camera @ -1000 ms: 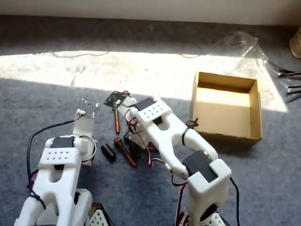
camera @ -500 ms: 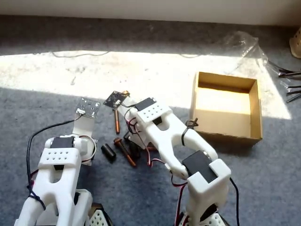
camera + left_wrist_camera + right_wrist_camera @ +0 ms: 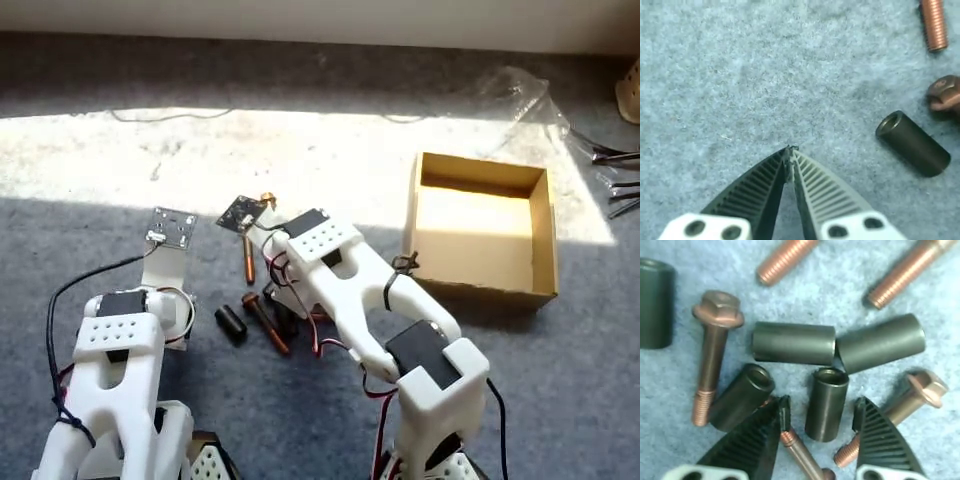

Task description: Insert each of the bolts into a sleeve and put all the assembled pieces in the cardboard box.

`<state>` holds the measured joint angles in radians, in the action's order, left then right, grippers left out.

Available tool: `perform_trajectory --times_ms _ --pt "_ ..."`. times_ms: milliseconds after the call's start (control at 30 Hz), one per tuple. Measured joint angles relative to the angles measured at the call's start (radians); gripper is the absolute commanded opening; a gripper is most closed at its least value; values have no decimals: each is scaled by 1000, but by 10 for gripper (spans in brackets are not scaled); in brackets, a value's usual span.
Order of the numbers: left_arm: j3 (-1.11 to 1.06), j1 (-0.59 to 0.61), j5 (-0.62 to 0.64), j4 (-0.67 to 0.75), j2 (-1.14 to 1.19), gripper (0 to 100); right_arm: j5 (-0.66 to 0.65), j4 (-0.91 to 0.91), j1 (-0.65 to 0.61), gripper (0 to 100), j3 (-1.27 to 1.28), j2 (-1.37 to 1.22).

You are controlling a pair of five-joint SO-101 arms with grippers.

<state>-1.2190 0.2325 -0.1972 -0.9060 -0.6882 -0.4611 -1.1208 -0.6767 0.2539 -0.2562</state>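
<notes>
R gripper (image 3: 822, 409) spread wide, jaws astride one sleeve (image 3: 826, 405) among loose bolts (image 3: 714, 355) on carpet (image 3: 740, 75). Sleeve long axis approx parallel to fingers (image 3: 755, 440). L gripper (image 3: 790, 150) pinched closed, empty, off to side. R arm nearer. Cardboard box (image 3: 480, 290) well apart.

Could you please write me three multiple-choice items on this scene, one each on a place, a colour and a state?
1. The cardboard box stands: A) off to the right arm's side; B) off to the left arm's side; C) between the arms.
2. The bolts are: A) silver; B) copper-coloured; C) blue.
3. The left claw is: A) wide open; B) shut on a bolt; C) shut and empty.
Answers: 1 A, the high view shows it beyond the right arm; 2 B, the right wrist view shows their copper shanks; 3 C, its tips meet over bare carpet.
</notes>
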Motion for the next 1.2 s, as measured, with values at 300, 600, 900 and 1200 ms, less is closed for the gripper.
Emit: perform_trajectory --times_ms 300,600,900,1200 --pt "0 2 0 0 0 7 0 0 0 195 0 0" --pt "0 12 0 3 0 6 0 18 0 195 0 0" --pt "0 71 0 3 0 7 0 35 -3 195 0 0" --pt "0 71 0 3 0 7 0 35 -3 60 0 0"
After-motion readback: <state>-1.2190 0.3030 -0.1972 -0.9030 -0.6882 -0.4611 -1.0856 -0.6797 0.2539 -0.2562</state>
